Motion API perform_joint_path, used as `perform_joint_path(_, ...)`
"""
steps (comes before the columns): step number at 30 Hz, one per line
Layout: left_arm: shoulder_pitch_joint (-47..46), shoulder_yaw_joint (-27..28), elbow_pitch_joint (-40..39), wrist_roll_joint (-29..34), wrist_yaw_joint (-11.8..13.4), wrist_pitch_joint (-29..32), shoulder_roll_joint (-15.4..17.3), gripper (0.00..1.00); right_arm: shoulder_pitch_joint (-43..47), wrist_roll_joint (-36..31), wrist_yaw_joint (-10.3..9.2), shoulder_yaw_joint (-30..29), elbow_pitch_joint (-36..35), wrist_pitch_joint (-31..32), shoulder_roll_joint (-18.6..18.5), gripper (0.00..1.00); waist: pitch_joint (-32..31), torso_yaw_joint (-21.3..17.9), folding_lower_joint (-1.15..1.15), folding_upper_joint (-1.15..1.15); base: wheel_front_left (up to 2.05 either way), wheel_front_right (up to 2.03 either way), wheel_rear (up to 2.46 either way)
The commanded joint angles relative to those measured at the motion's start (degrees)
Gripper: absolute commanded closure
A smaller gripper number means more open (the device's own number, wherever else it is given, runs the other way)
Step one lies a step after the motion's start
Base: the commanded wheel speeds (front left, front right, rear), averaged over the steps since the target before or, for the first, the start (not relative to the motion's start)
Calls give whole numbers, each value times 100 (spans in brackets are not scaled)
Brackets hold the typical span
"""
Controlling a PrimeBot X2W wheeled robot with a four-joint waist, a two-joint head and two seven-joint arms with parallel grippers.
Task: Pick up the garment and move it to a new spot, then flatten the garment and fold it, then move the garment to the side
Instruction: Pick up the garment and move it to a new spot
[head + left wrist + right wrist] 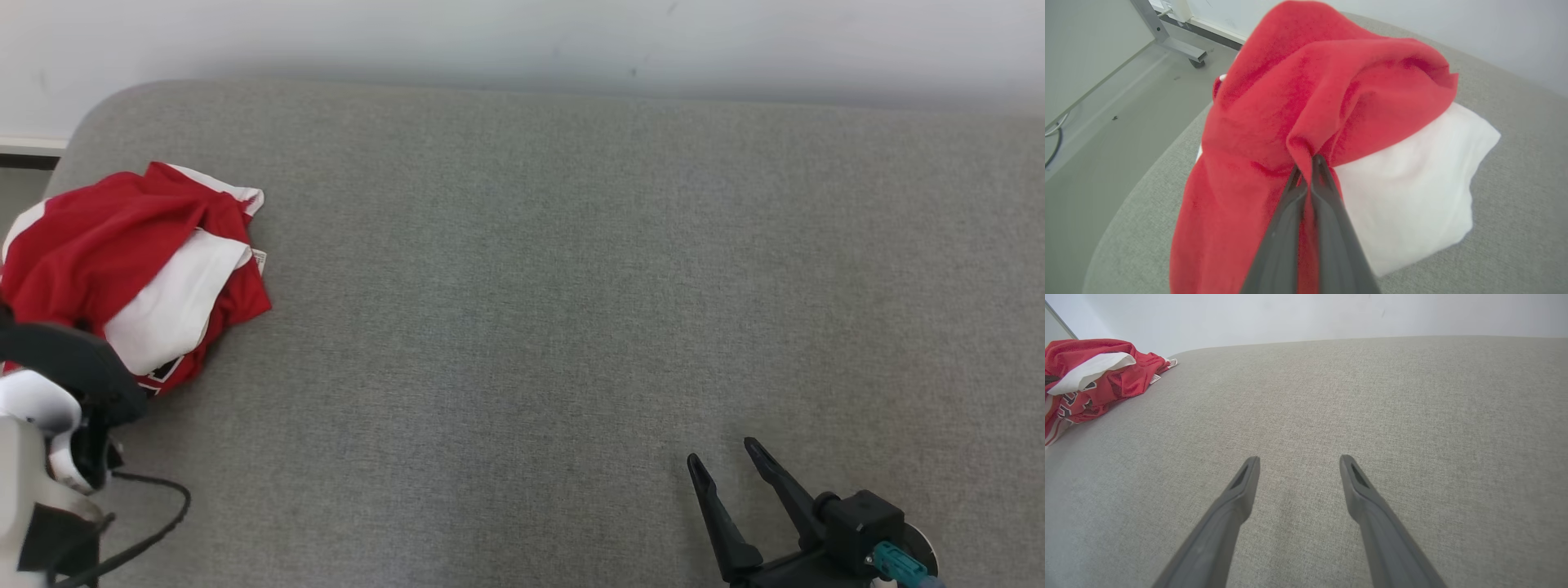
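Red-and-white garment [139, 269] on grey surface [571, 327].

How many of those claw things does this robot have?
2. The left gripper pinches the red-and-white garment; the right gripper hangs open over the grey cushion.

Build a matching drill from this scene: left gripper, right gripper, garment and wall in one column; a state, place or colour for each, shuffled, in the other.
1. left gripper
2. right gripper
3. garment
4. wall

A. open, over the bare grey surface
B. plain white, behind the grey surface
C. pinched shut on a red fold
D. crumpled, red and white, at the left end of the grey surface

Pairs: 1-C, 2-A, 3-D, 4-B
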Motion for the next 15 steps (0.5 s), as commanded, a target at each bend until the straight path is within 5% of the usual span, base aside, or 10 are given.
perform_joint_path(1, -47, -16, -135, 15, -73, 9, 96, 100, 59, 62, -12, 5, 38, -46, 46, 0, -138, 112, -1, -1, 0, 0, 0)
perform_joint_path(15, -424, -301, -1789, 156, -432, 69, 753, 100, -131, 291, -12, 27, 536, -478, 394, 0, -603, 289, -1, -1, 0, 0, 0)
